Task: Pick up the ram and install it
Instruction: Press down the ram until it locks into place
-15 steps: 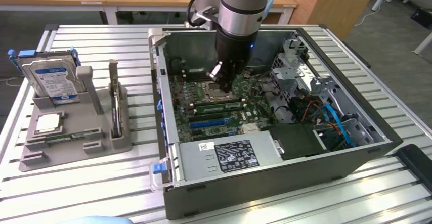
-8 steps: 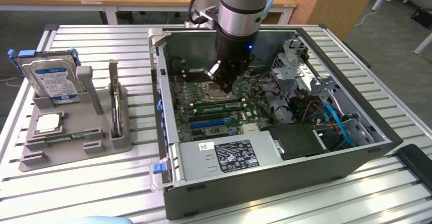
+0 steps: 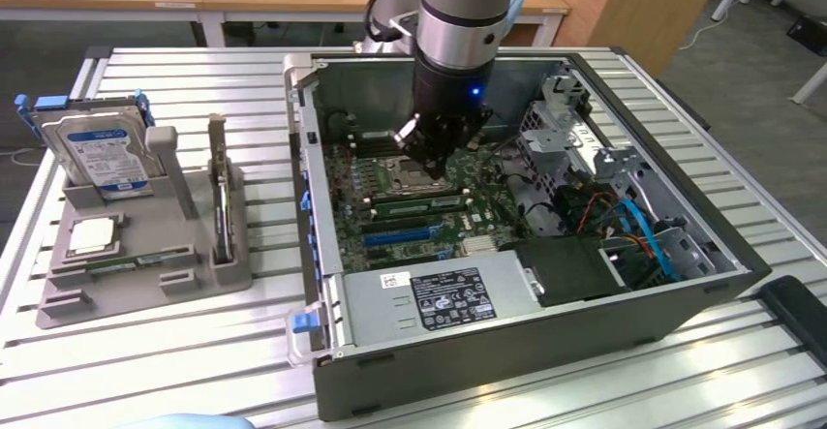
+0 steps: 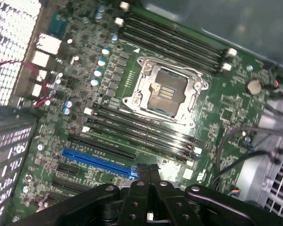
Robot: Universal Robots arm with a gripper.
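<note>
The black tool point(image 3: 433, 163) is seen closed with nothing gripped, low inside the open grey computer case point(image 3: 723, 289), above the green motherboard point(image 4: 217, 101) near its empty CPU socket point(image 4: 162, 92). Case walls crowd it. The thin green ram stick point(image 3: 130, 262) lies in the grey holder point(image 3: 194, 289) on the slatted desk point(image 3: 168, 371), well apart.
</note>
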